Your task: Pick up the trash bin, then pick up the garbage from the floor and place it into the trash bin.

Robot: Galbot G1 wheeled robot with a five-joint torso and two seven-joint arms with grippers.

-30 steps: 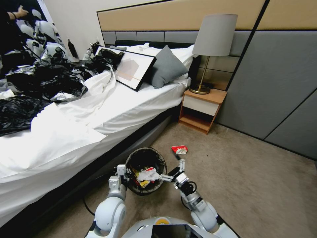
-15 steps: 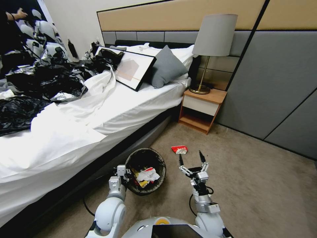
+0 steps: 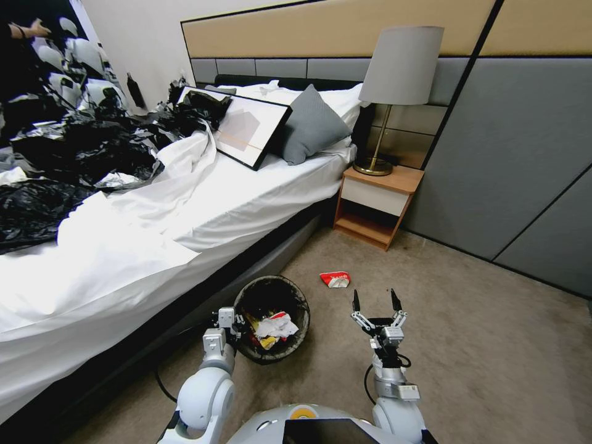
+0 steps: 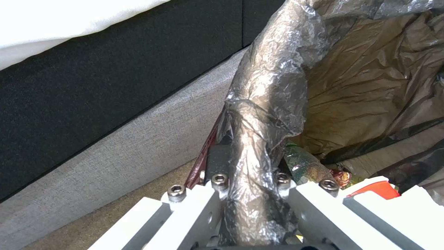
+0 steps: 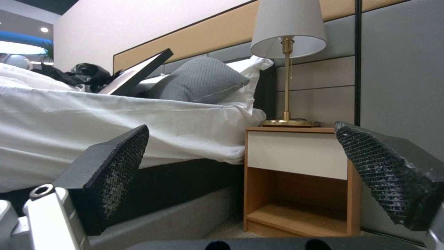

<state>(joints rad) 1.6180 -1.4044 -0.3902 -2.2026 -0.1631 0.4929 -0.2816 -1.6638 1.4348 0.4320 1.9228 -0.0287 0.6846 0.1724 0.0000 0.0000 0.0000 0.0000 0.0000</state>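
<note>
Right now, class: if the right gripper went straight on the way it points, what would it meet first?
Probably the nightstand: the right gripper is open, facing it across bare carpet. The red wrapper lies off to its left.

Trash bin held by its rim in the left gripper beside the bed, garbage held in it, one wrapper lying ahead, nightstand placed behind, lamp stood on it, right tool positioned right of the bin.
</note>
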